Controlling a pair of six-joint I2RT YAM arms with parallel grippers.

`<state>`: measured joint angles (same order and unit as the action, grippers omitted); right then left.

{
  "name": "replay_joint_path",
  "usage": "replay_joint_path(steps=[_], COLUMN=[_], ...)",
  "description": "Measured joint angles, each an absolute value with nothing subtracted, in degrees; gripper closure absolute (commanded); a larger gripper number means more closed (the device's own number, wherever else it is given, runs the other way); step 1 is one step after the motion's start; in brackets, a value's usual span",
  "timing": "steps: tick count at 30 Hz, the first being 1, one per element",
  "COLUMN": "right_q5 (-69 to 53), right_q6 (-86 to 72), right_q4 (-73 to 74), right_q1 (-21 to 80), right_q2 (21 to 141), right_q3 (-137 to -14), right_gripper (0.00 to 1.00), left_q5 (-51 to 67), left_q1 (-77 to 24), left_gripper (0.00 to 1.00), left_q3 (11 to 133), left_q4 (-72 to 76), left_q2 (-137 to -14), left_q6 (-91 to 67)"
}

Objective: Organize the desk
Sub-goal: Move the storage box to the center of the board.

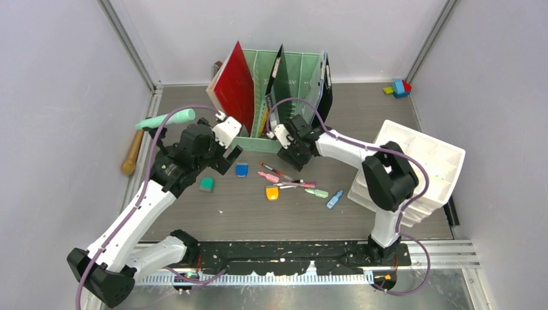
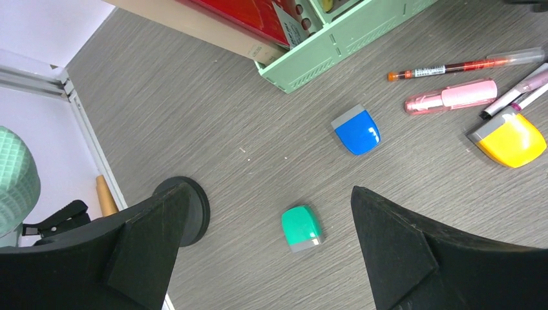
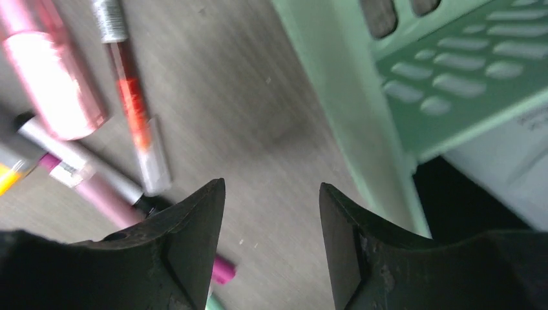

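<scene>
The desk [image 1: 362, 123] is a grey-brown wood-grain top. A green eraser-like block [image 2: 301, 227] lies on it below and between the fingers of my left gripper [image 2: 270, 188], which is wide open and holds nothing. Further off lie a blue block [image 2: 356, 131], a yellow block [image 2: 510, 139], a red pen [image 2: 452, 66] and a pink highlighter [image 2: 452, 97]. My right gripper [image 3: 270, 183] hangs open over bare desk [image 3: 258, 97], next to the foot of the mint-green rack [image 3: 362, 110]. The red pen [image 3: 132, 103] lies to its left.
The mint-green file rack [image 1: 284, 84] holds a red folder [image 1: 234, 81] at its left end. A white drawer unit [image 1: 420, 161] stands at the right. A mint-headed desk lamp with a wooden part stands by the left rail. Coloured blocks [image 1: 399, 88] sit in the far right corner.
</scene>
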<state>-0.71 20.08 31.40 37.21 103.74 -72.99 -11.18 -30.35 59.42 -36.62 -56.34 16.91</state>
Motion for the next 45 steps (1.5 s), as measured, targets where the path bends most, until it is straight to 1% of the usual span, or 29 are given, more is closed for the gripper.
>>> replay_joint_path(steps=[6,14,20,26,33,38,45], right_q5=[2.1,2.3,2.0,2.3,6.3,8.1,6.5], right_q6=[22.4,22.1,18.9,15.6,13.8,13.8,12.6], right_q4=[30.9,30.7,31.4,31.2,30.5,30.9,35.9], right_q1=[37.6,38.1,38.1,38.1,38.2,38.0,37.5], right_q2=[111.4,116.5,120.1,122.8,124.8,124.8,121.9], right_q3=[-79.3,-88.4,-94.7,-98.3,-101.0,-102.0,-102.3], right_gripper=[0.4,0.4,0.4,0.4,0.39,0.35,0.28], left_q5=[-11.3,-11.4,-11.5,-11.7,-12.0,-12.1,-12.0], left_q1=[-30.3,-30.3,-30.3,-30.3,-30.3,-30.3,-30.3], left_gripper=[0.0,0.0,0.0,0.0,0.0,0.0,0.0], left_q3=[59.4,59.4,59.4,59.4,59.4,59.4,60.5], left_q4=[-36.6,-36.6,-36.6,-36.6,-36.6,-36.6,-36.9], left_q2=[-55.2,-54.6,-54.3,-54.1,-54.0,-54.0,-54.1], left_q6=[16.9,16.9,17.0,17.0,17.0,17.1,17.6])
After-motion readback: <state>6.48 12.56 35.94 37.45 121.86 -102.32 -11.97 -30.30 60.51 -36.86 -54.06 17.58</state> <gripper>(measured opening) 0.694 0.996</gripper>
